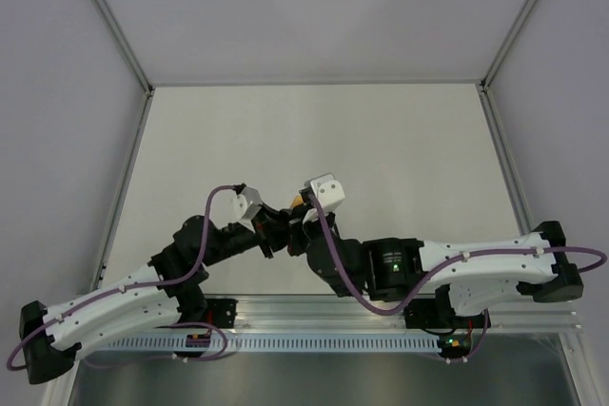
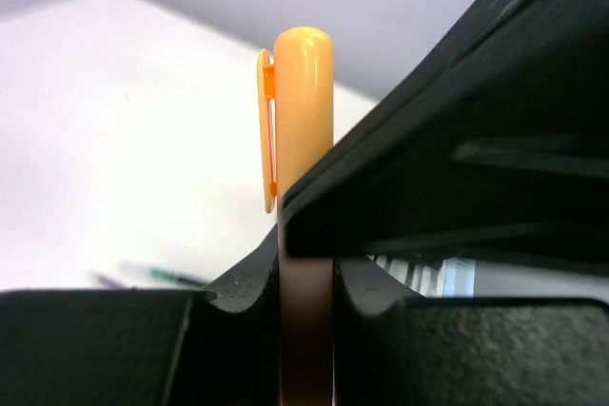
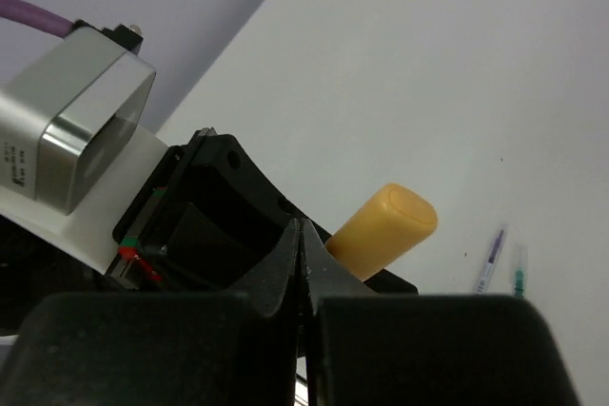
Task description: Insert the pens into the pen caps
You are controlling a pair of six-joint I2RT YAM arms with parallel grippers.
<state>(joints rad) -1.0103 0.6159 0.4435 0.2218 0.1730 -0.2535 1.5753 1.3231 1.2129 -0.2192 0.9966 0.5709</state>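
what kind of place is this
Most likely a robot lab test cell: a bare white table boxed in by plain grey panels, with a left arm and right arm bolted to an aluminium rail at its near edge.

The table [image 1: 314, 130] is a pale, plain surface, almost white. Two thin pens lie directly on it, near each other and almost parallel, but not touching: a green-ended pen [image 3: 519, 278] and a pale pen with purple marks [image 3: 490, 259]. In the left wrist view both look blurred.
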